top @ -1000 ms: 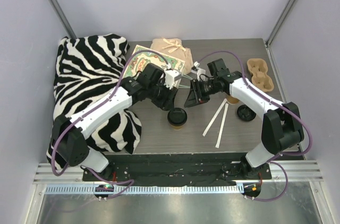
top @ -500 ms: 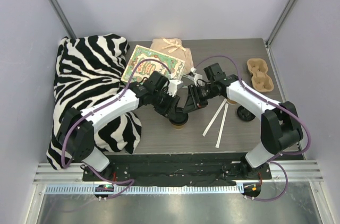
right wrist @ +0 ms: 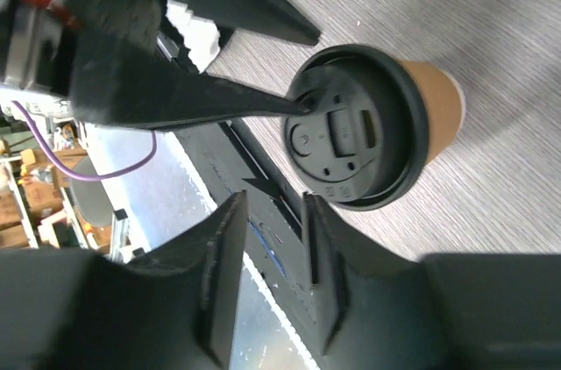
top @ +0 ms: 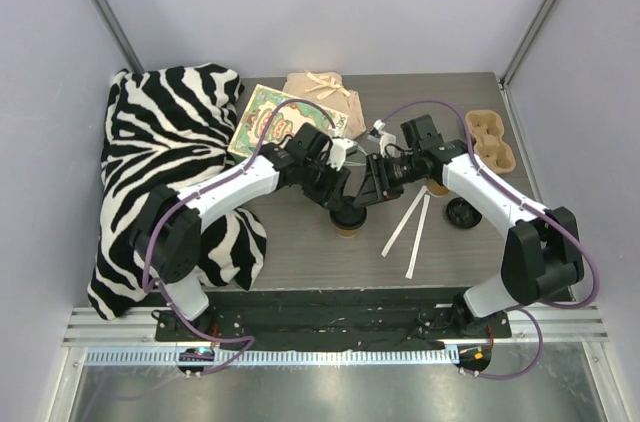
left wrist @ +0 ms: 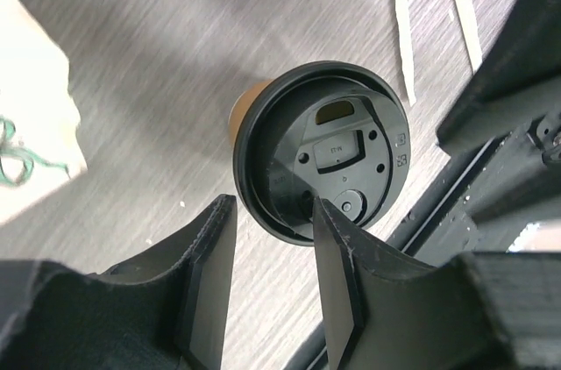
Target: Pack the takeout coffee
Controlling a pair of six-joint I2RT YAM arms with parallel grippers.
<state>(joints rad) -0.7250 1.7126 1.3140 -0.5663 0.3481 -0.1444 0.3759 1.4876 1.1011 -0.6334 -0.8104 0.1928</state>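
Your left fingers (left wrist: pixel 206 282) and right fingers (right wrist: pixel 219 282) stand part-open, empty; the black-lidded kraft-brown paper cup (left wrist: pixel 324 160) is off to one side of each pair.

Worktop (top: pixel 300 254): dark grey, wood-grain surface. A zebra-striped cloth (top: pixel 165 152) is heaped over the left side. At the back lies a printed picture card (top: pixel 262 117), with a tan bag (top: pixel 320 92) just beside it. A cardboard cup carrier (top: pixel 490 137) sits at right rear. A lidded brown paper cup (top: pixel 347 228) stands upright at centre. Two white strips (top: pixel 405 222) lie to its right, with a loose black lid (top: pixel 463 212) near them.
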